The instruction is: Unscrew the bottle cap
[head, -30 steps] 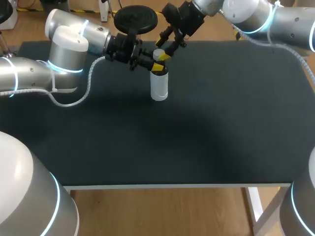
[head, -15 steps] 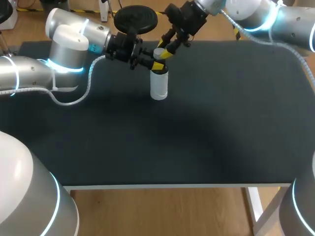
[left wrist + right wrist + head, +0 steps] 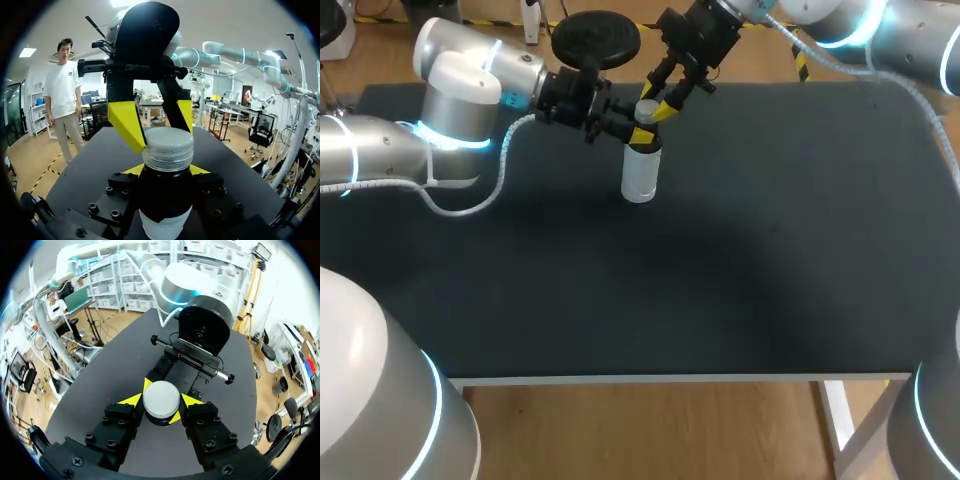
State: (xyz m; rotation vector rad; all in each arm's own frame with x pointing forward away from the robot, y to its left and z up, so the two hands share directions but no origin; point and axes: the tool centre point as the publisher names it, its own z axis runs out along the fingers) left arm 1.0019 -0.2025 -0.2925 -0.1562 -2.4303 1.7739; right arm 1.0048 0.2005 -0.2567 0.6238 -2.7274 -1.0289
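Cap (image 3: 161,400) is pinched in the right hand (image 3: 161,407), looks ready for twisting. Left hand (image 3: 166,172) clamps the bottle (image 3: 640,178) just below it, probably so it can't spin along. Bottle's upright on the desk (image 3: 740,270).

My left arm (image 3: 380,150) comes in from the left, its wrist held level above the table (image 3: 740,280). The left pincer (image 3: 636,131) points sideways, and its fingers close from two sides on the bottle (image 3: 640,178) just under the cap (image 3: 645,107). My right arm (image 3: 880,35) comes in from the far right corner and slopes downward. The right pincer (image 3: 161,401) comes at the cap from above, with one yellow tip pressed on each side. The two pincers sit close together, one above the other.
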